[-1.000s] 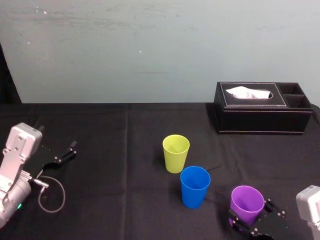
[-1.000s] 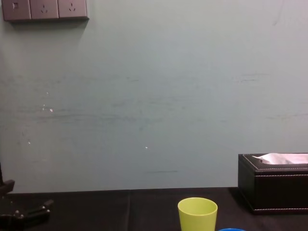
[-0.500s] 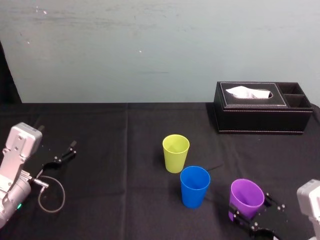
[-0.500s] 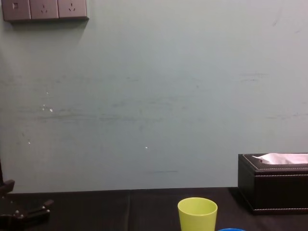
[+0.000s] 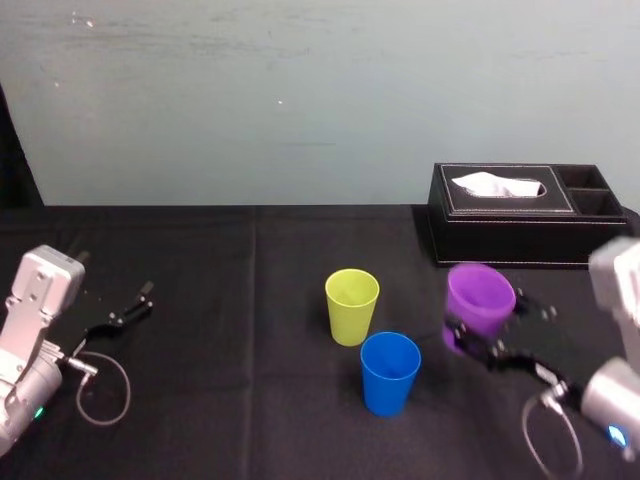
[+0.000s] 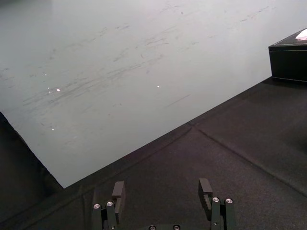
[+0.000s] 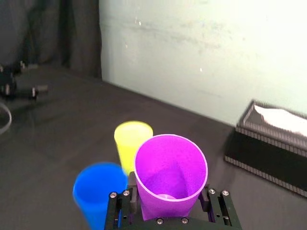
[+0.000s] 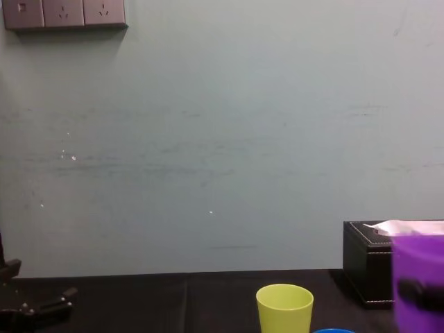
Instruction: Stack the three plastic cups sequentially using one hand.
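Holding the tapered purple plastic cup (image 5: 481, 300) upright and clear of the black-clothed table (image 5: 220, 420), toward its right edge, our right gripper (image 5: 490, 322) has its black fingers clamped on the cup's lower wall. We judge nesting comes next. Centre the cup over the yellow-green plastic tumbler, just behind the blue plastic tumbler (image 5: 390, 372) near the front edge, hold it level, and lower it straight. Our left gripper (image 6: 163, 191) rests with fingers parted near the left edge.
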You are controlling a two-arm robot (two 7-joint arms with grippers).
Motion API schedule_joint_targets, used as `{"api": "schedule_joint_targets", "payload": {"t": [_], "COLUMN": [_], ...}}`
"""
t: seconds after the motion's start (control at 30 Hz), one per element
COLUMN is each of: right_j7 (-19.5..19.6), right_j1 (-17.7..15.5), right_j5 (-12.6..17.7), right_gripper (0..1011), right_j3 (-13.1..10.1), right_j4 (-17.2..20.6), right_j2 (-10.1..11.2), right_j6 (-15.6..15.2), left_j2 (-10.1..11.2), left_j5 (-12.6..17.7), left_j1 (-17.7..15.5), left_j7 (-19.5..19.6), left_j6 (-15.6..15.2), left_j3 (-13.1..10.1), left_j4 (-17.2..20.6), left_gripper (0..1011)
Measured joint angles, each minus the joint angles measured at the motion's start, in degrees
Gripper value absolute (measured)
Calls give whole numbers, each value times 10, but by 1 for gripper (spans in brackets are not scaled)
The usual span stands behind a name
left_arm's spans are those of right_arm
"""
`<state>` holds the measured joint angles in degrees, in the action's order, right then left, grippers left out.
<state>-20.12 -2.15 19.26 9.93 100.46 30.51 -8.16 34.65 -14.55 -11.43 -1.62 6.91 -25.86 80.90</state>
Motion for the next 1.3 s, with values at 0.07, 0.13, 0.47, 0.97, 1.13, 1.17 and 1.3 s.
{"api": "schedule_joint_targets", "payload": {"t": [0.07, 0.13, 0.47, 0.97, 1.13, 1.17, 1.3], "right_j7": [-7, -17, -42, -42, -42, -42, -42], "right_j1": [24, 58, 165, 260, 272, 273, 277], "right_j5": [7, 17, 34, 14, 8, 7, 5], "right_gripper": [726, 726, 726, 726, 726, 726, 726], "right_j3": [4, 14, 68, 145, 157, 159, 163], "right_j4": [-6, -18, -80, -163, -179, -181, -195], "right_j2": [-4, -10, -35, -75, -82, -83, -88], "right_j6": [-13, -32, -86, -96, -89, -87, -80], "left_j2": [0, 0, 0, 0, 0, 0, 0], "left_j5": [0, 0, 0, 0, 0, 0, 0], "left_j1": [0, 0, 0, 0, 0, 0, 0], "left_j7": [0, 0, 0, 0, 0, 0, 0], "left_j6": [0, 0, 0, 0, 0, 0, 0], "left_j3": [0, 0, 0, 0, 0, 0, 0], "left_j4": [0, 0, 0, 0, 0, 0, 0], "left_gripper": [1000, 1000, 1000, 1000, 1000, 1000, 1000]}}
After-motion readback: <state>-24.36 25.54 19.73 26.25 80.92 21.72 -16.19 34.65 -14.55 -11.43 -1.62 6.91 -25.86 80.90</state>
